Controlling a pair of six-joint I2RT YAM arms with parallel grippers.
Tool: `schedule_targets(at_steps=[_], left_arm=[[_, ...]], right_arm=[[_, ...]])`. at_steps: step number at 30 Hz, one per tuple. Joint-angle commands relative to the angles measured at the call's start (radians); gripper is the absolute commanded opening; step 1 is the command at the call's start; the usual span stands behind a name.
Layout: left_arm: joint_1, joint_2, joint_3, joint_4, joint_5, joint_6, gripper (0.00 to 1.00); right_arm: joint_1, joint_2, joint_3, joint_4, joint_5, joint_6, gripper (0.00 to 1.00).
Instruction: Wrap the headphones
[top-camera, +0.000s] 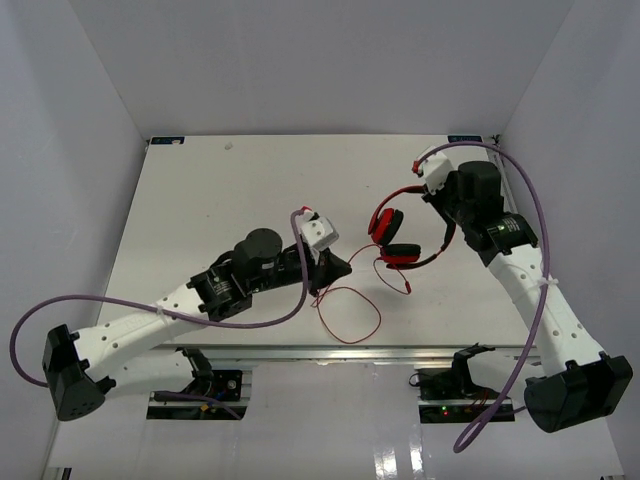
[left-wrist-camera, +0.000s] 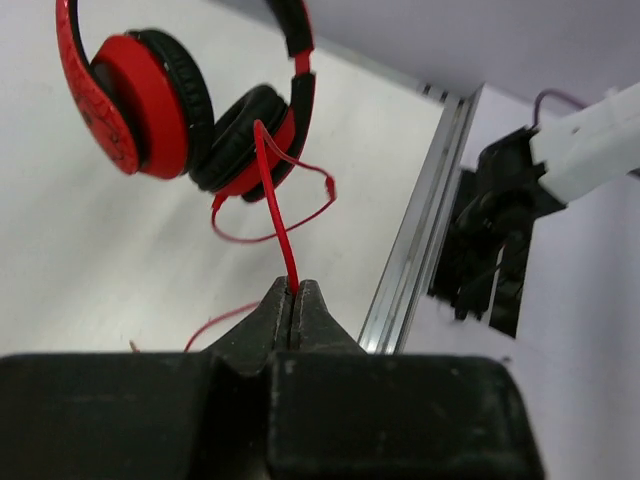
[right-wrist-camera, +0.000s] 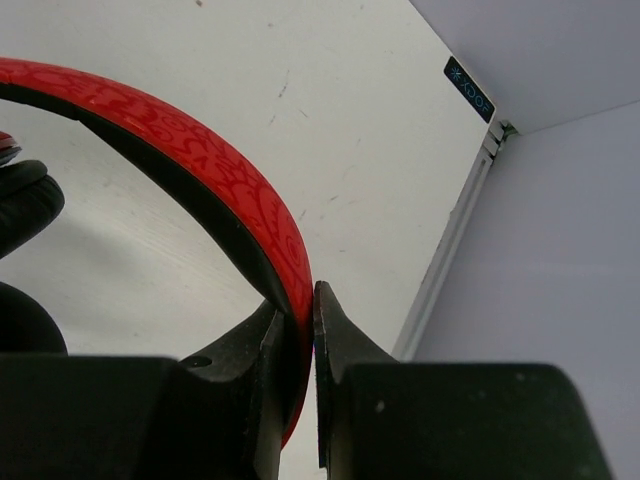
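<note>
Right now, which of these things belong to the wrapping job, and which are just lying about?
Job: headphones; red cable; left gripper, shut on that cable; right gripper, shut on the headband.
Lying about: purple robot cables; table.

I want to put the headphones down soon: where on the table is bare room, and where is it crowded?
Bare: the far-left table, between the left arm and the far edge; also the strip behind the headphones. Crowded: the near middle, where the red cable loops by the left gripper.
</note>
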Motion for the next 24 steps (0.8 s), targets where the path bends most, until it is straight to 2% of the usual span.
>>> schedule_targets(at_steps=[1,3,6,10,12,15,19,24], left_arm=[[-0.030,0.127,0.212,-0.643,-0.143,0.106,0.00],[-0.057,0.199,0.336,-0.761,-0.233,0.160,0.00],[-0.069,0.246,0.475,-0.855,-0.417,0.218,0.00],[-0.070,0.236,0.563,-0.841,-0.625,0.269,0.00],[-0.069,0.214,0.597,-0.776,-0.679,0.322,0.00],[-0.067,0.189,0.600,-0.680,-0.688,0.393,0.00],[-0.037,0.198,0.605,-0.599,-0.617,0.428,0.00],[0.028,0.232,0.633,-0.542,-0.587,0.452,0.00]], right_arm=[[0.097,-0.004,-0.040,0.177,0.204,-0.155,0.08],[0.102,0.018,-0.036,0.156,0.159,-0.169,0.08],[0.104,0.035,-0.016,0.100,0.099,-0.182,0.08],[0.103,0.000,-0.039,0.067,0.003,-0.243,0.08],[0.101,-0.044,-0.066,0.024,-0.098,-0.295,0.08],[0.101,-0.082,-0.078,-0.060,-0.263,-0.364,0.08],[0.101,-0.099,-0.073,-0.143,-0.401,-0.414,0.10],[0.101,-0.112,-0.092,-0.165,-0.451,-0.444,0.11]])
